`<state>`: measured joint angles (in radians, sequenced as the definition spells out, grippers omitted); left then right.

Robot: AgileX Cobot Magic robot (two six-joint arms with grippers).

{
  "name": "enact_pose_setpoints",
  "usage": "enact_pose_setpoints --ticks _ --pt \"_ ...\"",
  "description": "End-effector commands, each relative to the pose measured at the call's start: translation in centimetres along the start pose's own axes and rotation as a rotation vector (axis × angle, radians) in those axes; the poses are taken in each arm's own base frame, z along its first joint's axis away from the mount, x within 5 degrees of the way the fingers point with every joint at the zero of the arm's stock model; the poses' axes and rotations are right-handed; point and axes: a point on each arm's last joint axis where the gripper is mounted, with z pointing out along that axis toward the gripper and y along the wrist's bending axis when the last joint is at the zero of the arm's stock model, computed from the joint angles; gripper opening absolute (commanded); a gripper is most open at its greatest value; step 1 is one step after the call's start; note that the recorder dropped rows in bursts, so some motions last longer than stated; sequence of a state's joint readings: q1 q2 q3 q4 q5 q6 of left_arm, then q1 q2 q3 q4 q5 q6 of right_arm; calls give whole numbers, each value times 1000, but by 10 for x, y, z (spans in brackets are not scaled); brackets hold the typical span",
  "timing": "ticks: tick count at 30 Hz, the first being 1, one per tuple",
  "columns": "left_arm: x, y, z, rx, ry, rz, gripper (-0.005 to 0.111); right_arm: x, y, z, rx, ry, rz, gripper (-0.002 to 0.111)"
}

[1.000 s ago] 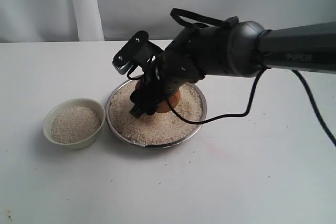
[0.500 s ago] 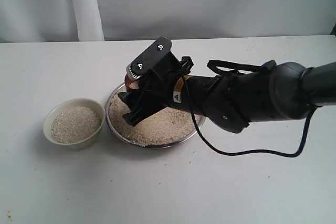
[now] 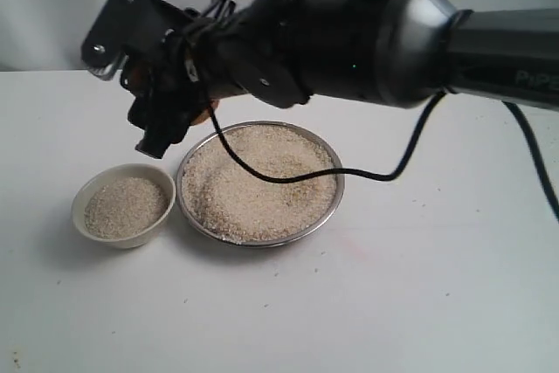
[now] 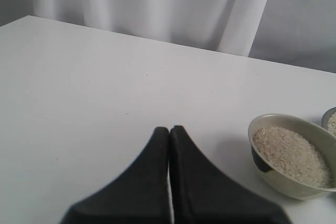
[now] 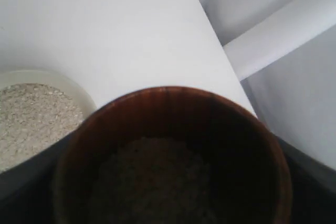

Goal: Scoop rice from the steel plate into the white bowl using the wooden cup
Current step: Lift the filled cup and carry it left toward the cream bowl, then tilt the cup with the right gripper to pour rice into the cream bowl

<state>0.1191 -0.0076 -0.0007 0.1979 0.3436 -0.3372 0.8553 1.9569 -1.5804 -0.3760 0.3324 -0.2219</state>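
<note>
The steel plate (image 3: 325, 212) sits mid-table, heaped with rice (image 3: 258, 183). Just left of it stands the white bowl (image 3: 123, 235), partly filled with rice (image 3: 125, 205). My right gripper (image 3: 162, 121) hangs in the air above the gap between bowl and plate, shut on the wooden cup (image 3: 203, 113), which is mostly hidden there. In the right wrist view the wooden cup (image 5: 173, 106) stands upright with rice (image 5: 157, 177) inside, and the white bowl (image 5: 79, 94) lies below and to one side. My left gripper (image 4: 169, 129) is shut and holds nothing; it hovers over bare table near the white bowl (image 4: 294, 190).
The right arm (image 3: 384, 41) and its black cable (image 3: 384, 168) stretch over the plate's far side. A white curtain (image 4: 157, 3) closes the back of the table. The steel plate's rim (image 4: 330, 115) shows at the left wrist view's edge.
My right gripper has lifted the cup out of the rice in the plate and carried it up and to the left, towards the bowl. Plate and bowl have not moved.
</note>
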Motion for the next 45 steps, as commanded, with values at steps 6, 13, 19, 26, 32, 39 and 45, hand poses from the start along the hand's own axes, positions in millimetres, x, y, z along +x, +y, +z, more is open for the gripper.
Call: enact_pose_setpoints --ticks 6,13,19,26,32,39,45 --pt "0 0 1 4 3 -6 0 -37 24 32 53 105 -271 0" --pt "0 0 1 4 3 -6 0 -39 54 61 120 146 -537 0" --pt "0 0 1 4 3 -6 0 -24 68 83 173 230 -718 0" --pt "0 0 1 4 3 -6 0 -15 76 97 243 269 -853 0" --pt "0 0 1 4 3 -6 0 -11 78 104 290 284 -919 0" --pt "0 0 1 4 3 -6 0 -9 80 107 354 336 -1003 0" --pt "0 0 1 4 3 -6 0 -15 88 104 370 318 -1041 0"
